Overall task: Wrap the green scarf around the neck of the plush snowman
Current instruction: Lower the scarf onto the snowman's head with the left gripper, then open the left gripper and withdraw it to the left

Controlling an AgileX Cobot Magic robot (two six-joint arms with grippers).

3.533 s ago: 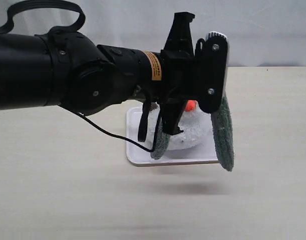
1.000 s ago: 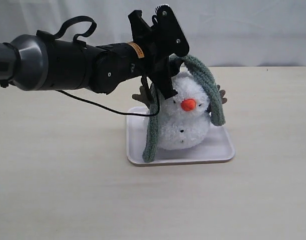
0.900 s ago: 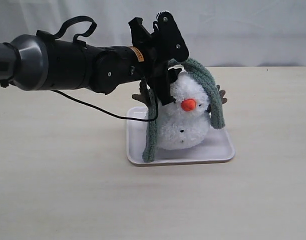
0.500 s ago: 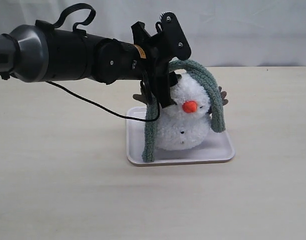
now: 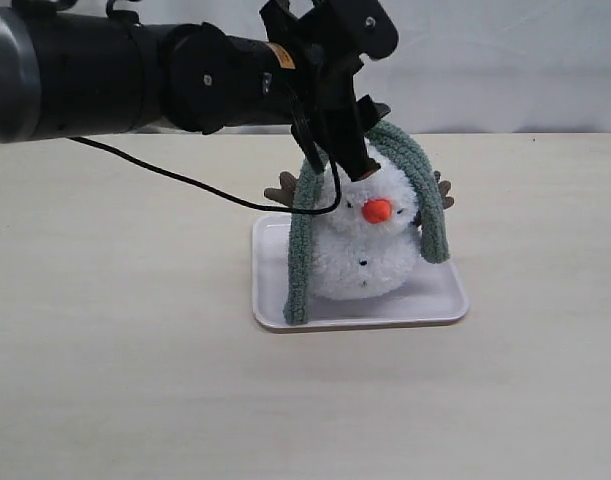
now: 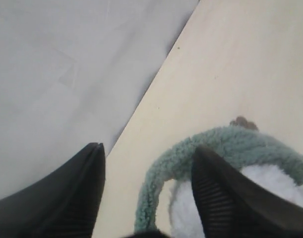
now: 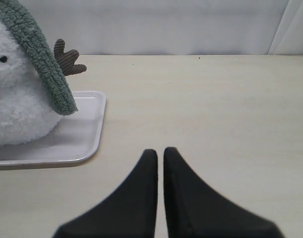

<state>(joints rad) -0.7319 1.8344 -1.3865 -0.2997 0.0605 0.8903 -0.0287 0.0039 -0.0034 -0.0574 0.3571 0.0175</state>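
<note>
The plush snowman (image 5: 370, 245) sits upright in a white tray (image 5: 437, 300). The green scarf (image 5: 302, 240) is draped over the top of its head, not its neck. One end hangs down to the tray on the left, and the shorter end hangs by the right branch arm. My left gripper (image 5: 347, 150) hovers open just above the left side of the head. In the left wrist view the left gripper (image 6: 149, 147) straddles the scarf (image 6: 225, 144) without gripping it, beside the snowman (image 6: 270, 183). My right gripper (image 7: 160, 150) is shut and empty, well above the table beside the tray (image 7: 84, 141).
The left arm's black body (image 5: 105, 70) and its cable (image 5: 185, 185) span the upper left of the exterior view, above the beige table (image 5: 135, 380). A pale backdrop (image 5: 505, 60) stands behind the table's far edge.
The left gripper has moved away from the side of the snowman's head over the last second. The scarf stays draped over the head, its ends barely shifted.
</note>
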